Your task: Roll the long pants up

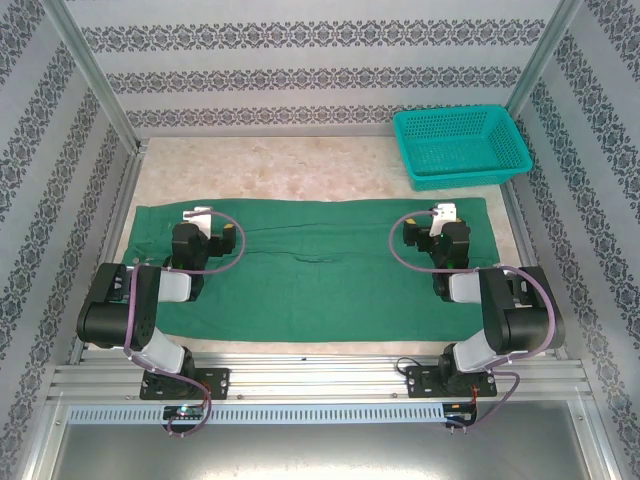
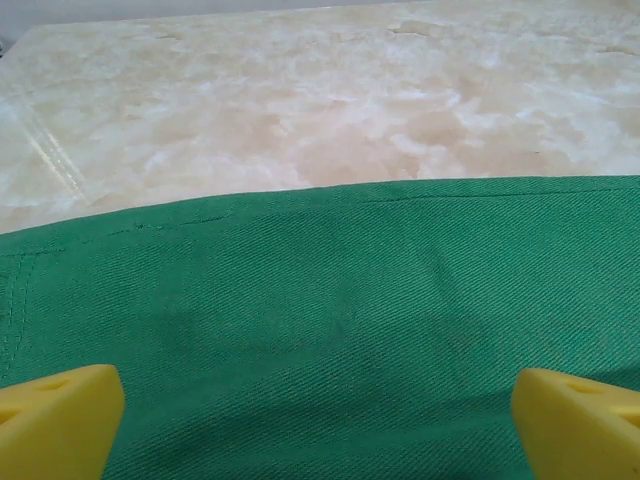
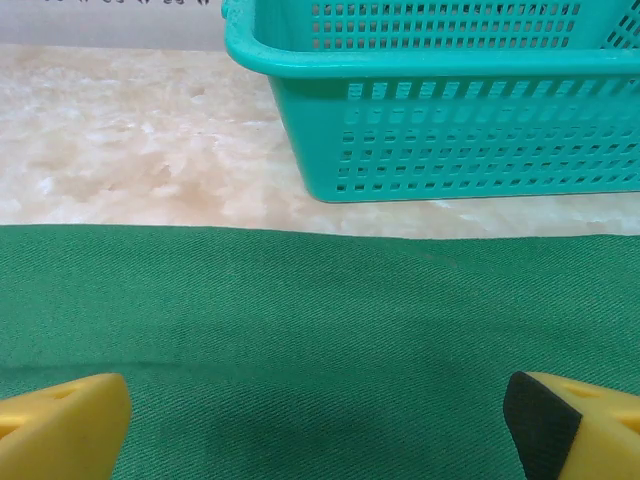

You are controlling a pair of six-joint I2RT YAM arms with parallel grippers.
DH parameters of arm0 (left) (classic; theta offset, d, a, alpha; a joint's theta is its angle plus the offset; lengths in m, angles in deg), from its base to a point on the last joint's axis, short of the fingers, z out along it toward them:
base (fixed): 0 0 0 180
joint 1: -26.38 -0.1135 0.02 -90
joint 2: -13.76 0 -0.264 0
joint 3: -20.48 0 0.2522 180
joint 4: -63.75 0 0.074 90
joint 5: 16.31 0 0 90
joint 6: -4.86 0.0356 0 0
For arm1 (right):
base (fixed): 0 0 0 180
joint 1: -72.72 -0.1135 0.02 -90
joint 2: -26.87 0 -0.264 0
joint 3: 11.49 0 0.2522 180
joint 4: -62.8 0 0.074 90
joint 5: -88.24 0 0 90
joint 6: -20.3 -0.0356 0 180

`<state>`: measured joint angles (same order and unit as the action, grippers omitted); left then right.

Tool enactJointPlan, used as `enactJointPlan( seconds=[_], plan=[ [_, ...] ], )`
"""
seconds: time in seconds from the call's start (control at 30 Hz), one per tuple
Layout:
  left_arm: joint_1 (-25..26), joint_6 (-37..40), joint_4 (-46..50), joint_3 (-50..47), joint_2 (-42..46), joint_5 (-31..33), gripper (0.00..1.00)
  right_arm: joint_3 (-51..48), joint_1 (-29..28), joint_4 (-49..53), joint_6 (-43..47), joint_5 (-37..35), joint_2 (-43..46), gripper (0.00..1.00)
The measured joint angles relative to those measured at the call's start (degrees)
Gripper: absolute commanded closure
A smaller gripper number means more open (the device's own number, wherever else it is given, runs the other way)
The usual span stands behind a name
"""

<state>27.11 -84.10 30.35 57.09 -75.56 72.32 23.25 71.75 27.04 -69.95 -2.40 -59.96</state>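
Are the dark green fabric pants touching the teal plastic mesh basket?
Apart. The right wrist view shows a strip of bare marble tabletop between the far edge of the dark green pants and the teal mesh basket.

No writing, label, brand, number or sign can be read anywhere. The long pants (image 1: 320, 275) are plain green cloth. The teal basket (image 1: 465, 178) carries only mesh holes, and the walls (image 1: 300, 75) only ornamental patterning.
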Motion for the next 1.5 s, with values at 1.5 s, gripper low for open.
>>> enactJointPlan(
  seconds=[1.5],
  plan=[
    [-3.39,-8.61,43.67,39.45,-7.78,3.28,0.00,8.63,-1.01,17.11,-3.52,-11.52,6.43,0.02]
  ],
)
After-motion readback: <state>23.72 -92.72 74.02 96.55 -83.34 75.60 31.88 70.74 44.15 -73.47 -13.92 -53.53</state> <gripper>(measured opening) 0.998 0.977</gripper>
